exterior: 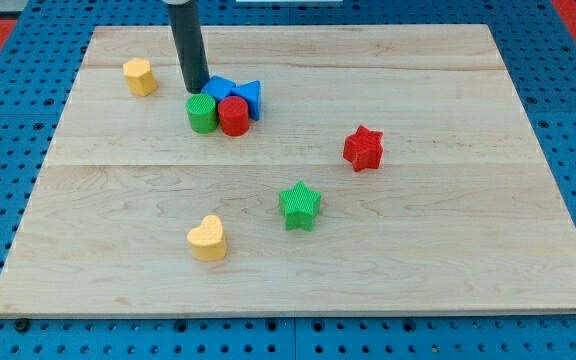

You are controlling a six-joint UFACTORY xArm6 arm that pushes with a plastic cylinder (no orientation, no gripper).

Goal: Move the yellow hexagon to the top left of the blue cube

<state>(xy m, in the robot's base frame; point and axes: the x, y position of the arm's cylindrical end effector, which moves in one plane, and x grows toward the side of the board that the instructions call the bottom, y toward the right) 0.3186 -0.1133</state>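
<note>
Looking down at the pale wooden board [448,250], you find the dark rod coming in from the view's top, and my tip [197,90] rests on the wood just above the green ribbed plastic cylinder [201,113], at the left edge of a tight cluster. There are no fingers on this arm to report as wide, narrow or holding; the rod simply ends in that tip.

In the cluster, the green cylinder touches the red ribbed plastic cylinder [233,115] on its right. Behind them sit the blue plastic cube [218,88], partly hidden by the cylinders, and a blue plastic triangle-like block [250,94] just to its right; how closely the two blue pieces meet you cannot tell.

The yellow plastic hexagon block [140,76], the task's piece, stands alone to the view's left of my tip, near the board's top-left corner and clear of the cluster.

Elsewhere you see the red plastic star [363,148] at the view's right, the green plastic star [299,205] below the centre, and the yellow plastic heart [207,238] toward the bottom left, each well apart from the others.
</note>
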